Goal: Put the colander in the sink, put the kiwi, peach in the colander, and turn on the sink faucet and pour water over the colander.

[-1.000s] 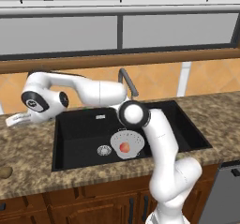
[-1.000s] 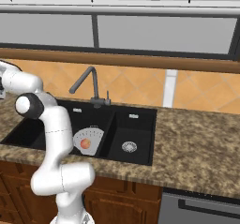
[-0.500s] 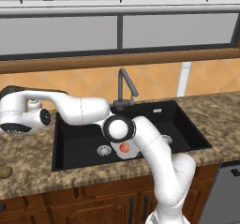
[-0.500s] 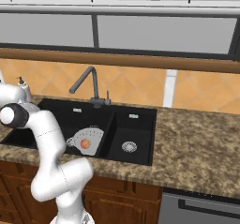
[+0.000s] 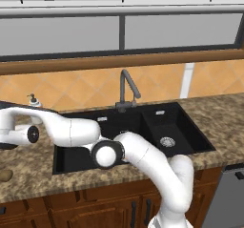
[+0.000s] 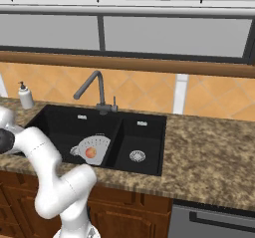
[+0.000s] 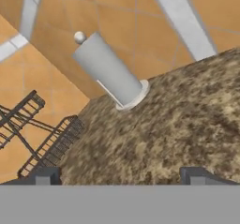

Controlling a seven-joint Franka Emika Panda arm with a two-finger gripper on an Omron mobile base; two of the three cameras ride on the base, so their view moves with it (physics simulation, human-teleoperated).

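Observation:
The colander (image 6: 97, 143) sits in the large basin of the black sink (image 6: 59, 123), with the peach (image 6: 90, 153) inside it. The kiwi (image 5: 4, 175) lies on the granite counter at the far front left. The dark sink faucet (image 6: 93, 86) stands behind the basins, its spout pointing left; I see no water. My arm reaches far left across the sink (image 5: 159, 121) and hides the colander in the left base view. In the hand view my gripper (image 7: 119, 177) is open with nothing between its fingertips (image 7: 44, 176), low over the counter.
A white soap pump bottle (image 6: 25, 96) stands left of the sink at the back. Ahead of the hand, a grey-white roll on a holder (image 7: 110, 73) stands on the counter, beside a black wire rack (image 7: 42, 134). Tiled wall and window lie behind.
The arm has swung a bit further left over the counter, jaws staying wide. The peach rests in the colander as before.

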